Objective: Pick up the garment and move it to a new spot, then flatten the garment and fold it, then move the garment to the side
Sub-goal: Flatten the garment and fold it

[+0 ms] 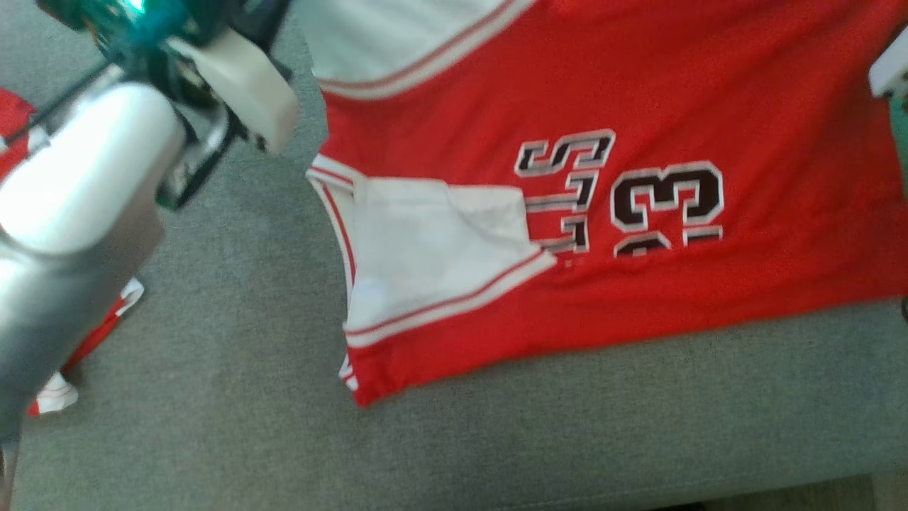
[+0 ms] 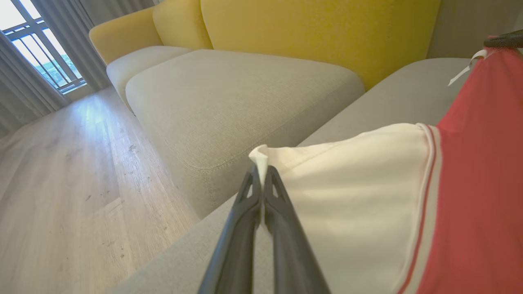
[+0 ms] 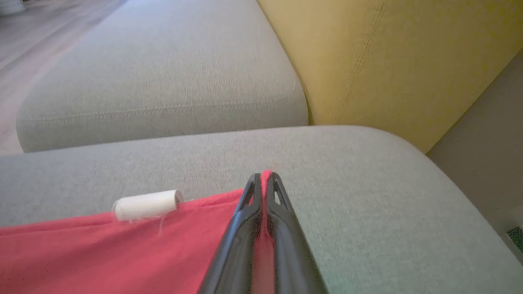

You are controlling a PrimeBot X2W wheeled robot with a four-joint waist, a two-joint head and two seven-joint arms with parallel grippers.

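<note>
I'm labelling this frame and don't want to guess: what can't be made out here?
Head view: the jersey is cut off at top and right edges; its lettering lies partly under a white flap.
Head view: red cloth at left, mostly behind the left forearm.
Right wrist view: white tag, too blurred to read.

left hand (image 2: 261, 173): fingers pinched on garment (image 2: 482, 204) | right hand (image 3: 264, 179): fingers pinched on garment
</note>
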